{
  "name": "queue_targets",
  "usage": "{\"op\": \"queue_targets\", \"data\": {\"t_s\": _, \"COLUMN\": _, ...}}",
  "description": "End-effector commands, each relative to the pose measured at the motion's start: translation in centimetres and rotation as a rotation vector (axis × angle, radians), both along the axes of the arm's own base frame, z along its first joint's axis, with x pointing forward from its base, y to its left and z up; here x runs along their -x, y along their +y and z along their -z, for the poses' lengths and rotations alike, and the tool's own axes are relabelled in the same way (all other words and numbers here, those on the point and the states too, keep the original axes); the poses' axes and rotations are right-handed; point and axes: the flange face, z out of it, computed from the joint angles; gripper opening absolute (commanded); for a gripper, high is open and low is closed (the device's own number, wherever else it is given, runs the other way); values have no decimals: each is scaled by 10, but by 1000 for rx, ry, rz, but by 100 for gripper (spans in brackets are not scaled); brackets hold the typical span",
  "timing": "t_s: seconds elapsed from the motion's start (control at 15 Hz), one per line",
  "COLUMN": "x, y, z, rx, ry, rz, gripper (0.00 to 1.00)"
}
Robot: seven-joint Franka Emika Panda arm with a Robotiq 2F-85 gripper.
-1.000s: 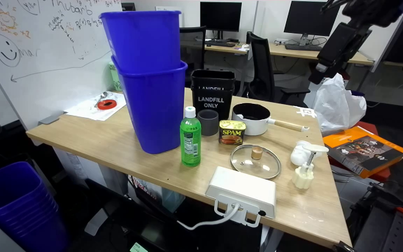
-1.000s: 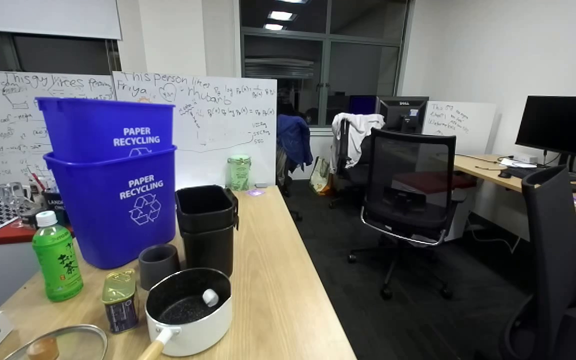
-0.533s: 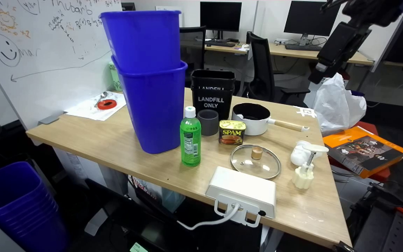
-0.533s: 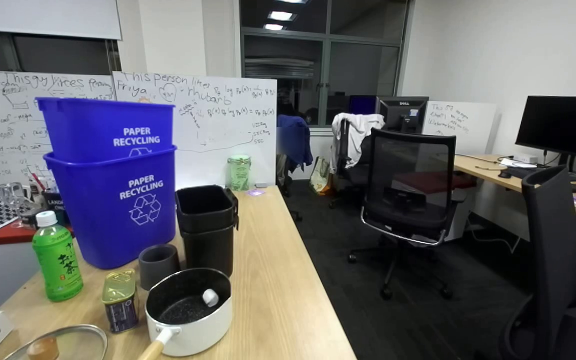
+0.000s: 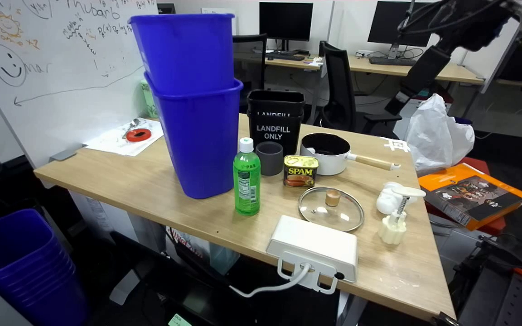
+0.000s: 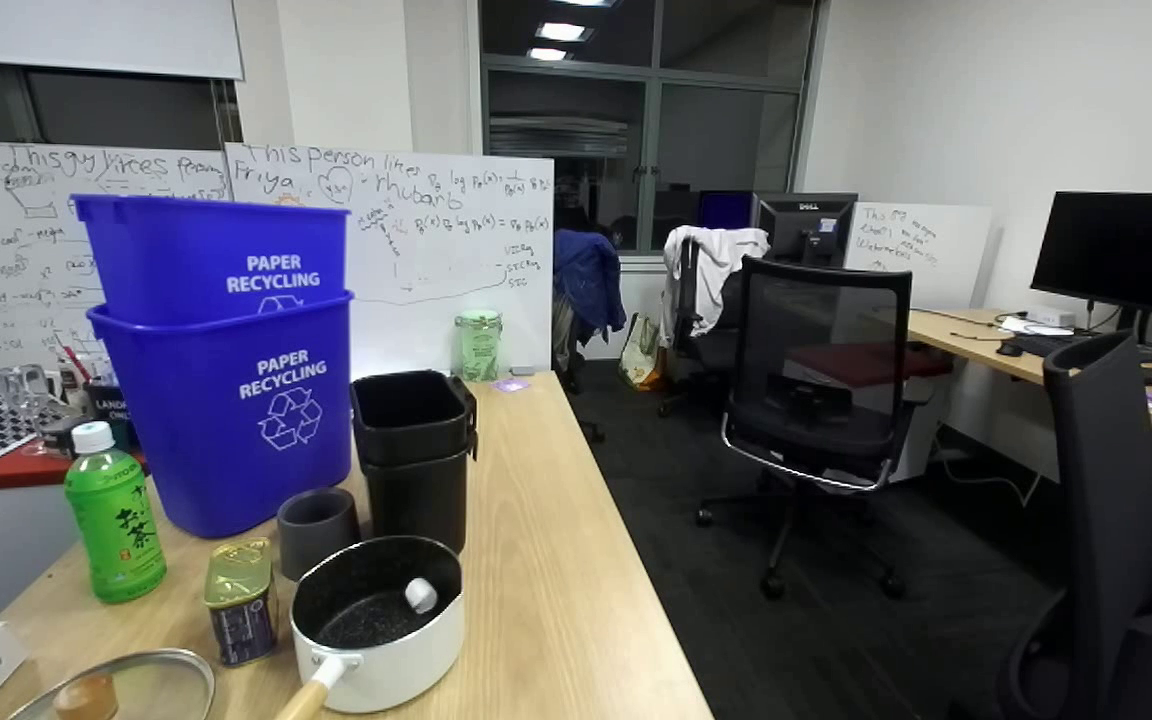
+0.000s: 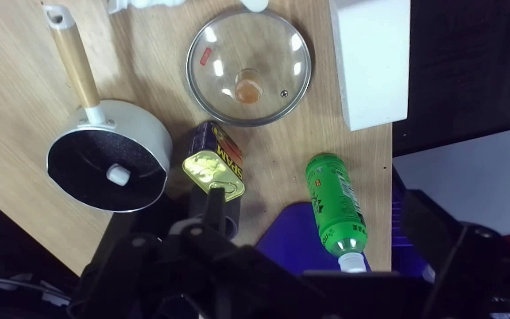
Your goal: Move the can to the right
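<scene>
The can is a squat SPAM tin with rounded corners, a yellow-gold lid and a dark label. It stands upright on the table in both exterior views (image 5: 300,171) (image 6: 242,602) and in the wrist view (image 7: 214,170). My gripper (image 5: 397,103) hangs in the air at the upper right of an exterior view, well apart from the can. In the wrist view my gripper (image 7: 317,206) has its fingers wide apart with nothing held. The left finger's tip overlaps the can's lid edge in that picture. The arm is out of view where the whiteboard is seen head-on.
A green bottle (image 5: 247,181) and a dark grey cup (image 5: 270,158) stand by the can. A white pot (image 5: 329,158), a glass lid (image 5: 331,209) and a white box (image 5: 313,246) are close. Blue bins (image 5: 197,136) and black bins (image 5: 275,122) rise behind.
My gripper and arm have shifted left and slightly down in an exterior view during the last half second. The can and the other objects have not moved.
</scene>
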Motion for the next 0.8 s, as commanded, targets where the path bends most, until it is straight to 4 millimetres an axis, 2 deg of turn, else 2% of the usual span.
{"op": "queue_targets", "data": {"t_s": 0.0, "x": -11, "y": 1, "z": 23, "rx": 25, "ry": -87, "rz": -136, "gripper": 100}}
{"op": "queue_targets", "data": {"t_s": 0.4, "x": -42, "y": 14, "z": 71, "rx": 146, "ry": -237, "rz": -365, "gripper": 100}}
{"op": "queue_targets", "data": {"t_s": 0.53, "x": -48, "y": 15, "z": 89, "rx": 175, "ry": -272, "rz": -390, "gripper": 100}}
{"op": "queue_targets", "data": {"t_s": 0.6, "x": -43, "y": 16, "z": 79, "rx": 141, "ry": -231, "rz": -348, "gripper": 100}}
{"op": "queue_targets", "data": {"t_s": 0.73, "x": -47, "y": 17, "z": 92, "rx": 160, "ry": -248, "rz": -364, "gripper": 100}}
